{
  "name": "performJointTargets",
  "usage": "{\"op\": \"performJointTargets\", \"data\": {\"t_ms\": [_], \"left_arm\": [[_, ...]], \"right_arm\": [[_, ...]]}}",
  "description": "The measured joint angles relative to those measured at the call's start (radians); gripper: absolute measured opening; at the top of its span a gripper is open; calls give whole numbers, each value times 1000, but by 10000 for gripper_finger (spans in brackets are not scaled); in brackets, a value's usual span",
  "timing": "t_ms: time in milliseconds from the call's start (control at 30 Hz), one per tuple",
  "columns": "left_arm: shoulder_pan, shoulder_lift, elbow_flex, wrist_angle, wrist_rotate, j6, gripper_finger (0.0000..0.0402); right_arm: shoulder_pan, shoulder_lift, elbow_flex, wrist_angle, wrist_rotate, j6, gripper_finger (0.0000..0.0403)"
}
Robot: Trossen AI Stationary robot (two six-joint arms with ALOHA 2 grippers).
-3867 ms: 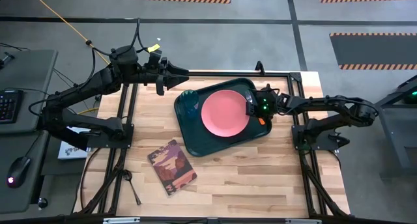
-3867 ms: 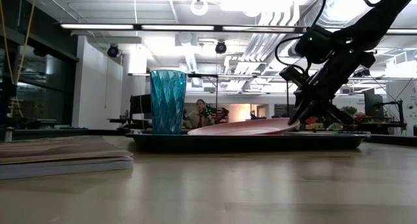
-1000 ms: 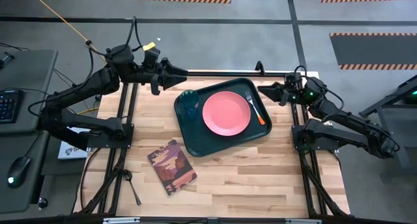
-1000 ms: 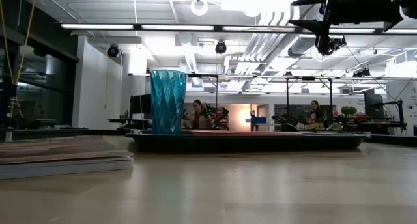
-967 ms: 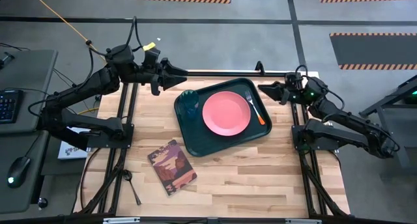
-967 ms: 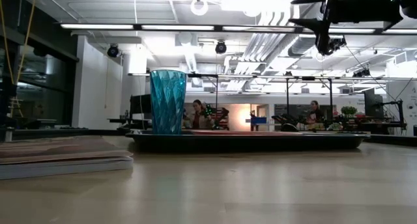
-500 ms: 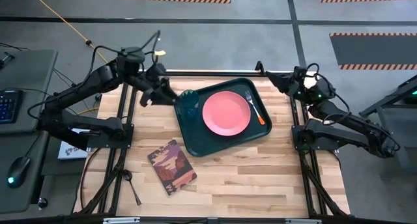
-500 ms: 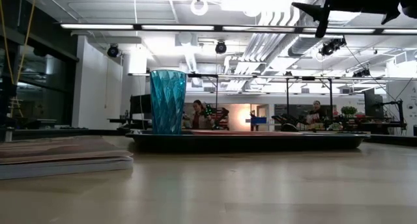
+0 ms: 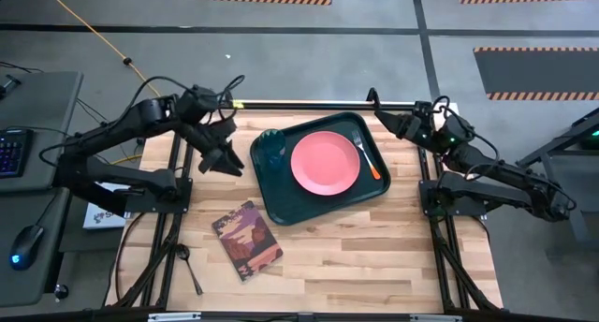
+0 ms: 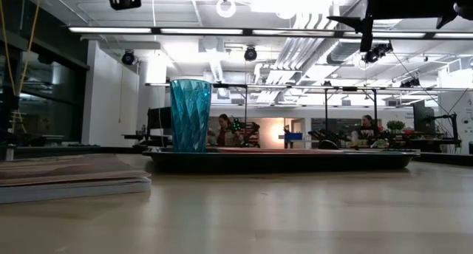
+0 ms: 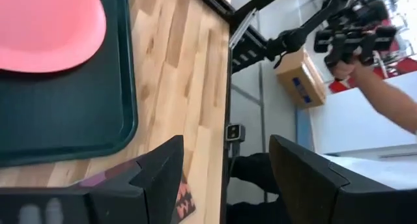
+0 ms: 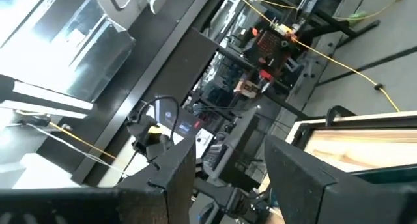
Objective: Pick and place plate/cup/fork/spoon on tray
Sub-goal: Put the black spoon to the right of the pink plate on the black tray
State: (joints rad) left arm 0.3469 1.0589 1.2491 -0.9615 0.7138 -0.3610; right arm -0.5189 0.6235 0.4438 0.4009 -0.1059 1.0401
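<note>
A green tray (image 9: 271,196) is sitting near the back edge of the wooden bench (image 9: 374,238), and it is already carrying the pink plate (image 9: 325,163) at its centre, the teal cup (image 9: 271,149) in its left back corner and the orange-handled fork (image 9: 367,155) along its right side. The dark spoon (image 9: 189,267) is lying alone at the bench's front left corner, well apart from the tray, with a maroon book (image 9: 248,239) between them. The left gripper (image 9: 229,160) is hovering above the bench just left of the tray, fingers half open and holding nothing. The right gripper (image 9: 388,121) is waiting over the back right corner, also parted and empty. Judging from this, the spoon is what remains; it is thin and flat, so the fingers could be slipping off it, or the arm could be clipping the book or the cup while reaching.
</note>
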Motion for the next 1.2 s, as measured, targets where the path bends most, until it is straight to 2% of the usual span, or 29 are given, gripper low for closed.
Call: {"op": "performJointTargets", "data": {"t_ms": [200, 367, 533, 667, 867, 1067, 1200], "left_arm": [[-189, -17, 0, 29, -257, -154, 216], [-391, -17, -6, 51, -463, -309, 216], [-623, 9, -71, 33, -622, -608, 216], [-767, 80, -130, 31, -638, -901, 216], [-968, 256, -143, 32, -573, -1265, 216], [-1140, 412, -143, 32, -680, -1708, 216], [-1220, 497, -143, 8, -688, -1933, 216]], "right_arm": [[33, 0, 0, -1, -7, -1, 173], [83, 0, 0, -1, -37, -12, 173], [142, -1, 0, -12, -88, -45, 173], [186, -1, 0, -25, -96, -93, 173], [224, -1, 0, -57, -95, -142, 173], [246, -1, 0, -83, -95, -159, 173], [247, -1, 0, -87, -95, -159, 173]]}}
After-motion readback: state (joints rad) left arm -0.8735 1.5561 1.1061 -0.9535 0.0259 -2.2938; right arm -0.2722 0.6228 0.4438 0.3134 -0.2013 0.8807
